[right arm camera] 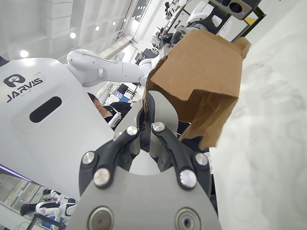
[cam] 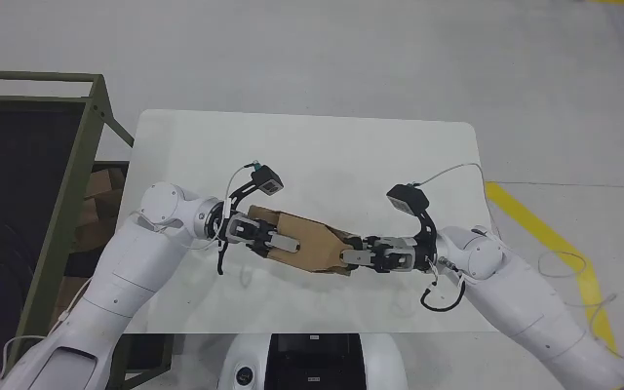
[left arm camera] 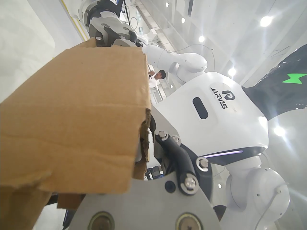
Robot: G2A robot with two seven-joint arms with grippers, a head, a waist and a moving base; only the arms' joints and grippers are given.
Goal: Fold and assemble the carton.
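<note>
Top view: carton [cam: 307,244] held in the air above the middle of the table [cam: 292,146], partly flattened, long axis running 10 to 4 o'clock. Left gripper [cam: 268,237] is at its 10 o'clock end, right gripper [cam: 353,258] at its 4 o'clock end. Left wrist view: one wall stands up as a broad panel with a scored crease across it. The near edge is frayed, and the left fingers [left arm camera: 165,123] are closed tight on that edge. Right wrist view: the right fingers [right arm camera: 165,111] are pinched together on the rim of the open end, a notched flap hanging loose beside them. Judgement: light corrugated board, stiff across panels, hinging readily at scores, easily crushed or torn at edges. Best gripped on panel rims near creases, not on loose flaps.
</note>
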